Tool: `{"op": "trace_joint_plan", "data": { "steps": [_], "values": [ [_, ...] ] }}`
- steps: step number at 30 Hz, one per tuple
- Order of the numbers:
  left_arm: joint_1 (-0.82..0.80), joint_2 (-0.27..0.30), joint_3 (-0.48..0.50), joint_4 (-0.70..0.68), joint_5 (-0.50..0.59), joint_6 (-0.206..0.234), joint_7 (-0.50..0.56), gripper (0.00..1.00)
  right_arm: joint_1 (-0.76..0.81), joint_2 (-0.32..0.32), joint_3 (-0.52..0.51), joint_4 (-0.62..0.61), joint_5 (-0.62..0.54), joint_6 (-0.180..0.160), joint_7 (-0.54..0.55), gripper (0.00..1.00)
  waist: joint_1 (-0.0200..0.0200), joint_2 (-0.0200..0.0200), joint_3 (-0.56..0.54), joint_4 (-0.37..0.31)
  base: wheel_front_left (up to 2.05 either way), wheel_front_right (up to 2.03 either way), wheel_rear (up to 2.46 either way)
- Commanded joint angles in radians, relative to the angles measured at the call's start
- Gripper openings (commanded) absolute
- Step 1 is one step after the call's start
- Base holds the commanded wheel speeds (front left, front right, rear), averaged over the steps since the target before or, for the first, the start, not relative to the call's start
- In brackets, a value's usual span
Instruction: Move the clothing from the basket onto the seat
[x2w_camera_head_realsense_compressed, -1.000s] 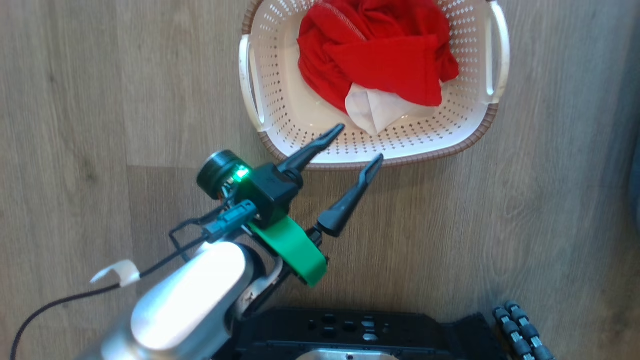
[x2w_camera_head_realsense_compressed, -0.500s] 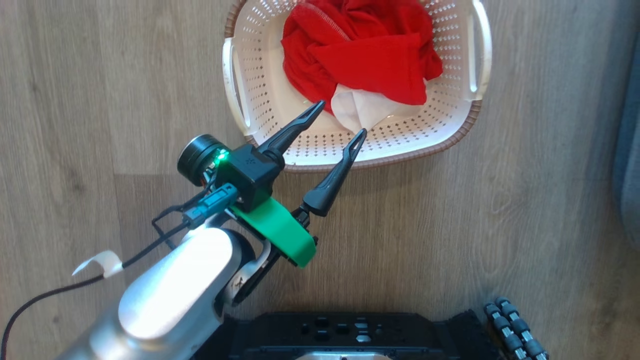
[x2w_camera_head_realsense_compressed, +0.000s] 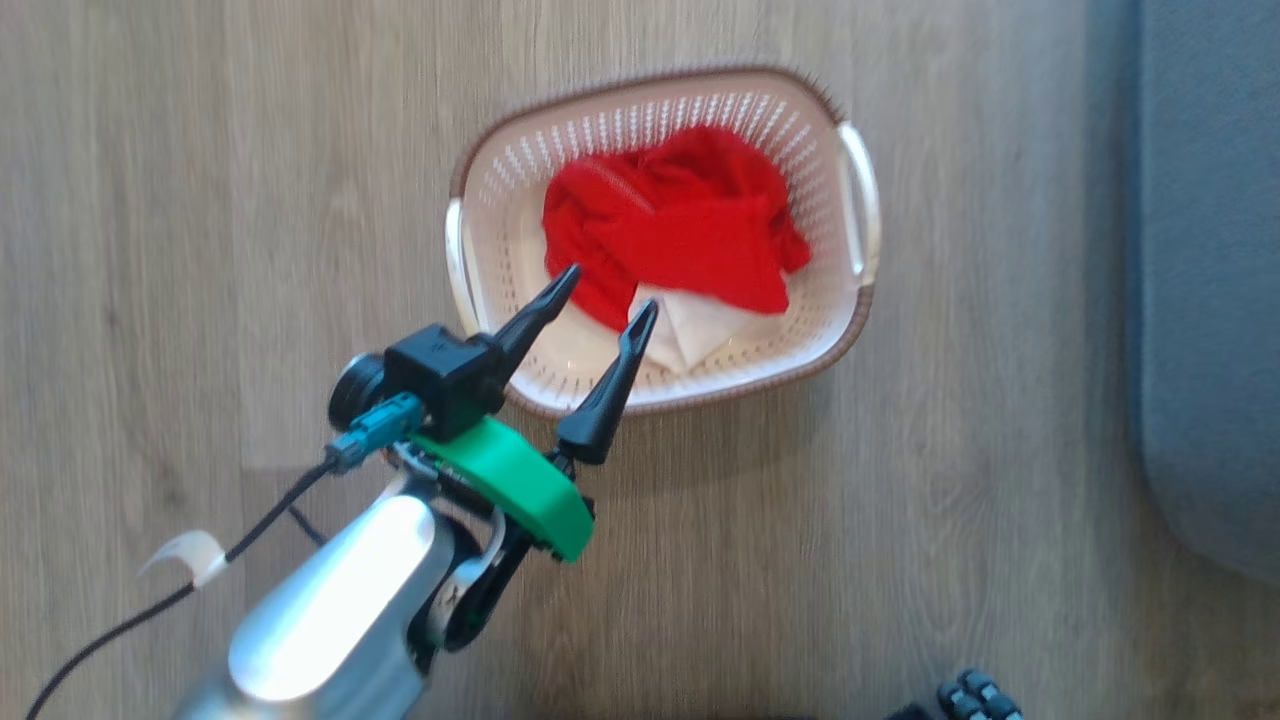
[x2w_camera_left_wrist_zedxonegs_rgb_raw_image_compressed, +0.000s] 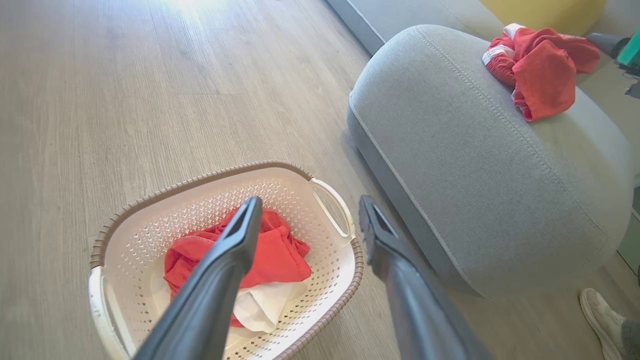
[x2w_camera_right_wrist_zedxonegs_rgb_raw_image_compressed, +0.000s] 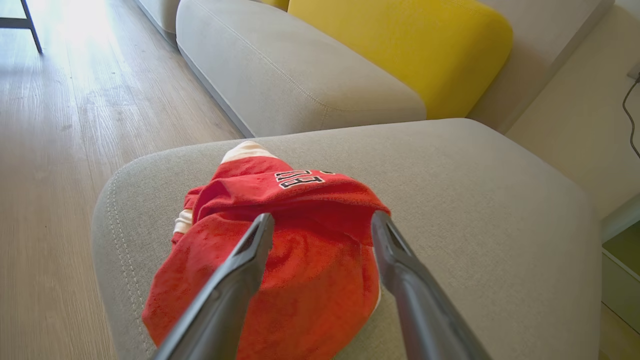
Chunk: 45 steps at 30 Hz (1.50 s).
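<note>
The cream basket (x2w_camera_head_realsense_compressed: 470, 250) stands on the wood floor with a heap of red clothing (x2w_camera_head_realsense_compressed: 680, 235) and a white panel inside. My left gripper (x2w_camera_head_realsense_compressed: 608, 290) hangs open above the basket's near-left part, its tips just short of the red heap. In the left wrist view its left finger crosses the clothing in the basket (x2w_camera_left_wrist_zedxonegs_rgb_raw_image_compressed: 150, 200). A second red garment (x2w_camera_right_wrist_zedxonegs_rgb_raw_image_compressed: 300, 245) with white lettering lies on the grey seat (x2w_camera_right_wrist_zedxonegs_rgb_raw_image_compressed: 475, 200). My right gripper (x2w_camera_right_wrist_zedxonegs_rgb_raw_image_compressed: 322, 220) is open over that garment, holding nothing.
The seat (x2w_camera_head_realsense_compressed: 1200, 300) lies right of the basket, across a strip of floor. A yellow cushion (x2w_camera_right_wrist_zedxonegs_rgb_raw_image_compressed: 400, 45) and another grey cushion (x2w_camera_right_wrist_zedxonegs_rgb_raw_image_compressed: 290, 70) sit behind it. A person's shoe (x2w_camera_left_wrist_zedxonegs_rgb_raw_image_compressed: 600, 310) is on the floor by the seat's corner.
The head camera has shifted, so the whole basket and the seat's edge now show. My left gripper has risen a little above the basket, still open.
</note>
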Motion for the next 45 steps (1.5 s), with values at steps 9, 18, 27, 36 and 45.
{"op": "trace_joint_plan", "data": {
  "steps": [9, 18, 27, 36, 45],
  "values": [
    [0.109, 0.011, 0.102, 0.026, -0.066, 0.053, -0.053, 1.0, 0.251, 0.035, 0.119, -0.185, 0.125, 0.007, -0.066, 1.0, 0.0, -0.0001, -0.263, -0.003, 0.0, 0.0, 0.0],
    [0.229, 0.054, 0.236, 0.066, -0.103, 0.112, -0.084, 1.0, 0.48, 0.166, 0.271, -0.348, 0.135, 0.007, -0.096, 1.0, 0.0, -0.0001, -0.41, 0.072, 0.0, 0.0, 0.0],
    [0.321, 0.083, 0.356, 0.093, -0.084, 0.124, -0.089, 1.0, 0.599, 0.216, 0.491, -0.349, 0.105, 0.007, -0.197, 1.0, 0.0, -0.0001, -0.489, 0.139, 0.0, 0.0, 0.0],
    [0.397, 0.027, 0.453, 0.114, -0.013, 0.092, -0.09, 1.0, 0.672, 0.217, 0.651, -0.187, 0.037, 0.007, -0.348, 1.0, 0.0, -0.0001, -0.531, 0.169, 0.0, 0.0, 0.0],
    [0.468, -0.03, 0.55, 0.128, 0.092, 0.037, -0.09, 1.0, 0.726, 0.265, 0.654, -0.11, 0.031, 0.007, -0.38, 1.0, 0.0, -0.0001, -0.543, 0.163, 0.0, 0.0, 0.0]
  ]
}}
